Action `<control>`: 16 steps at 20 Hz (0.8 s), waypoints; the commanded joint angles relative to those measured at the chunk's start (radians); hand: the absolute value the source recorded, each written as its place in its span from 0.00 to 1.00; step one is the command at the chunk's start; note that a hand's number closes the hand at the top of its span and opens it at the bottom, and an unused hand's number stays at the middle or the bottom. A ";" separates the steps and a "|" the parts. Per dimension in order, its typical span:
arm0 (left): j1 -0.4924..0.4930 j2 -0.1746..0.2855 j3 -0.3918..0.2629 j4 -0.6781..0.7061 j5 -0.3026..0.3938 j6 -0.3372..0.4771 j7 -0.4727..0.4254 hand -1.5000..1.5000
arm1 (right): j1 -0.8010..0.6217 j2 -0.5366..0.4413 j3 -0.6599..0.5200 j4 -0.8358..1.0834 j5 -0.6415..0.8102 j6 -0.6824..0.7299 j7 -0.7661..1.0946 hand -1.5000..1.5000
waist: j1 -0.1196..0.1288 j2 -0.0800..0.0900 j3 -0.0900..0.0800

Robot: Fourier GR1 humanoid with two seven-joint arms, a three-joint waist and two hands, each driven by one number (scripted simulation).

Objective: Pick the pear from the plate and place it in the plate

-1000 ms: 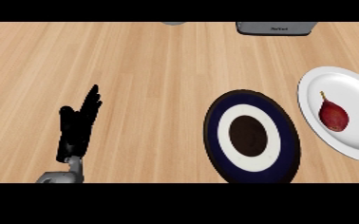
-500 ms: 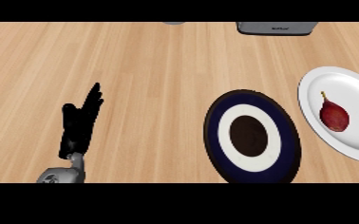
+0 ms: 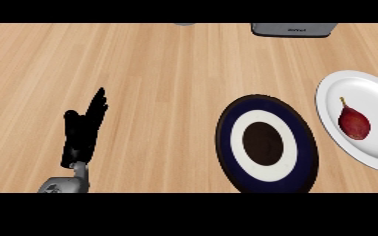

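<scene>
Head view, steeply down onto a pale wooden counter (image 3: pixel 162 70). At lower left, the left hand (image 3: pixel 83 130): black, released, fingers straight and close together, pointing up the view, thumb out to one side. Holding nothing, well apart from both plates. Just beneath it, a short stretch of grey forearm (image 3: pixel 68 184) at the lower edge.

At the right edge, a white plate (image 3: pixel 336 92), partly cut off by the frame. On it, the pear (image 3: pixel 354 123): dark red, lying on its side, thin stem toward the upper left, fat end toward the lower right.

Left of the white plate, a dark blue plate (image 3: pixel 225 135) with a white ring and a dark brown centre. Rims of the two plates just beside each other; perhaps touching or overlapping, hard to tell from this angle.

Along the far edge, a grey appliance (image 3: pixel 291 29) with small dark lettering, only partly shown. Further left, a small grey thing (image 3: pixel 184 24), too little visible to name.
</scene>
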 commanded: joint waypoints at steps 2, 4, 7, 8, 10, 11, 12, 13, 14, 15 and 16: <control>0.037 0.024 0.009 -0.016 0.005 -0.023 -0.021 0.50 | 0.021 -0.038 -0.016 0.022 -0.016 0.068 -0.075 0.00 | 0.004 -0.001 0.001; 0.016 0.005 0.002 0.015 0.000 -0.013 -0.020 0.50 | 0.028 -0.032 -0.013 0.021 -0.014 0.057 -0.084 0.00 | -0.001 0.000 0.001; -0.024 -0.011 0.002 0.000 -0.006 0.013 0.016 0.50 | 0.020 -0.046 -0.029 0.029 -0.031 0.059 -0.065 0.00 | 0.001 0.002 0.002; -0.038 0.014 0.019 -0.008 0.012 -0.012 0.032 0.50 | 0.019 -0.065 -0.042 0.027 -0.044 0.071 -0.069 0.00 | 0.000 0.001 0.002; -0.016 -0.020 -0.010 -0.004 -0.009 0.011 0.012 0.50 | 0.061 -0.049 -0.042 0.029 -0.045 0.051 -0.110 0.00 | -0.003 0.002 0.004; -0.012 -0.003 0.000 0.007 -0.004 -0.005 0.007 0.50 | 0.058 -0.071 -0.038 0.030 -0.043 0.080 -0.096 0.00 | -0.005 0.000 0.002; -0.001 0.009 0.002 -0.047 0.013 -0.020 0.028 0.50 | 0.061 -0.057 -0.053 0.035 -0.056 0.047 -0.092 0.00 | 0.007 0.000 0.004; 0.007 -0.024 -0.020 0.001 -0.016 0.009 -0.001 0.50 | 0.047 -0.070 -0.061 0.032 -0.064 0.053 -0.079 0.00 | 0.003 0.004 0.004; -0.004 -0.006 -0.008 -0.003 -0.010 -0.003 0.002 0.50 | 0.028 -0.089 -0.069 0.039 -0.072 0.062 -0.041 0.00 | 0.007 0.004 0.004; -0.006 -0.011 -0.007 -0.003 0.004 -0.013 -0.005 0.50 | 0.028 -0.074 -0.065 0.039 -0.066 0.009 -0.025 0.00 | 0.010 0.005 0.004; 0.000 0.000 0.002 -0.015 0.007 -0.014 0.002 0.50 | 0.040 -0.086 -0.073 0.042 -0.071 0.005 -0.026 0.00 | 0.012 0.005 0.004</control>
